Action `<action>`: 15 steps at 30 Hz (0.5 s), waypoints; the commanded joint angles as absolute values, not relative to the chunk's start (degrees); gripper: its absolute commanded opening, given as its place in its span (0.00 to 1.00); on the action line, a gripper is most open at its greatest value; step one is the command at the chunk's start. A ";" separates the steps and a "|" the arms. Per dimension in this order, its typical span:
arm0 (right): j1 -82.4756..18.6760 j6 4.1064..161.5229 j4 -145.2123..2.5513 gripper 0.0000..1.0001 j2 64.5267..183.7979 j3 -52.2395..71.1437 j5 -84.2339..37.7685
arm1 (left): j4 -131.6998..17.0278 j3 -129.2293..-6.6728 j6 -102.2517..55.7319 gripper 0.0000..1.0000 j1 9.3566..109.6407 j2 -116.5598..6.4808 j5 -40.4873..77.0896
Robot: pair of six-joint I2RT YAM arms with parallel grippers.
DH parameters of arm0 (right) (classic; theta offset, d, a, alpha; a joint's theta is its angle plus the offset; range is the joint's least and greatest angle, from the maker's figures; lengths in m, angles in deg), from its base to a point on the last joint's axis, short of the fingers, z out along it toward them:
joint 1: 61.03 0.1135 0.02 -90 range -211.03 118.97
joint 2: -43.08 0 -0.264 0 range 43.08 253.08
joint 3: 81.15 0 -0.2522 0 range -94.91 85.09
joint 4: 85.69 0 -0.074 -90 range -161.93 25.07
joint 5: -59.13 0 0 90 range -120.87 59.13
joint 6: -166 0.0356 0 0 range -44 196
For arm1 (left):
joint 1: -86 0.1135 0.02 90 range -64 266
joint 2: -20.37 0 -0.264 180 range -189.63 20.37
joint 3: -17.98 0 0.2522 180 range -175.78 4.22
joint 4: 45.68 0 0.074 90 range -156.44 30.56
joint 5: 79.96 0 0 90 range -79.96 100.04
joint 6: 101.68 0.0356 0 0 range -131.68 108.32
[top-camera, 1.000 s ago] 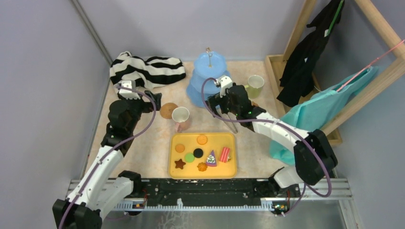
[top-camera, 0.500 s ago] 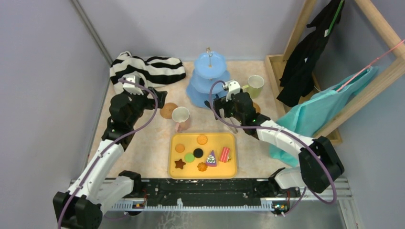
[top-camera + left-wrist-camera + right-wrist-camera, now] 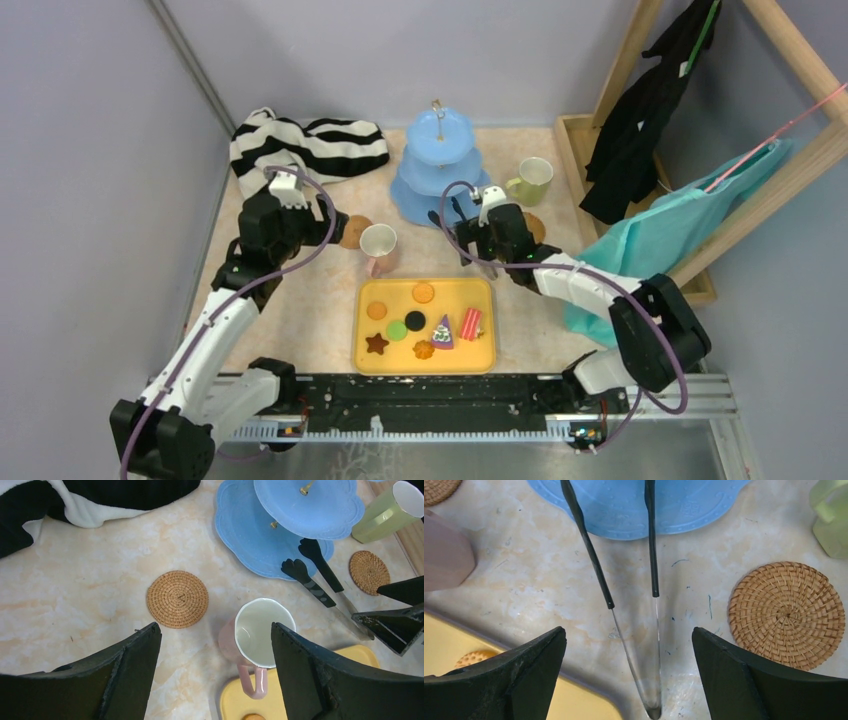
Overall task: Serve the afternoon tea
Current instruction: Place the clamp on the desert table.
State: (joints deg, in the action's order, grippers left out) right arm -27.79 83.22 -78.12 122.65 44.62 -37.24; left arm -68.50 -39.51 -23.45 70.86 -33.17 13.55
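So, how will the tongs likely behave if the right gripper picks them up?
The tongs look thin and light, so they should lift easily. Their two arms join only at one end, so a squeeze would probably spring them together. The glossy metal handle part may be slippery.

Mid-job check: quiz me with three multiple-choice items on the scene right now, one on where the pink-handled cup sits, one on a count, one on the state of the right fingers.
1. The pink-handled cup stands:
A. right of the left cork coaster, off it
B. on top of it
C. left of it

2. How many cork coasters show?
A. one
B. three
C. two

3. The tongs and the right gripper:
A. clamped in its fingers
B. lying loose between its open fingers
C. nowhere near it

Answers:
1 A: the left wrist view shows bare table between cup and coaster.
2 C: the left one, plus the right cork coaster.
3 B: the fingers stand wide on either side of the tongs, not touching them.
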 commanded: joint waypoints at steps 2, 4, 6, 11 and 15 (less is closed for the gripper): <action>-31.29 84.87 -81.11 0.96 125.59 44.40 -33.02 | -71.31 -41.32 -22.75 0.85 70.31 -32.58 15.90; -32.53 84.97 -82.14 0.95 127.15 44.09 -30.80 | -71.04 -41.00 -23.08 0.83 70.14 -32.54 16.20; -33.15 84.33 -82.73 0.95 129.96 42.63 -29.12 | -70.50 -40.62 -23.02 0.83 69.94 -32.63 16.45; -33.15 83.78 -83.11 0.94 133.39 41.28 -27.92 | -69.59 -40.63 -23.24 0.83 69.83 -32.42 16.54; -33.18 82.99 -82.87 0.92 135.12 40.55 -27.53 | -68.23 -40.10 -23.36 0.83 69.83 -32.20 16.43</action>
State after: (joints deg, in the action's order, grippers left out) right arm -32.82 83.70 -79.81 134.17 44.12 -29.33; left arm -70.36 -39.66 -23.45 70.23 -33.11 15.65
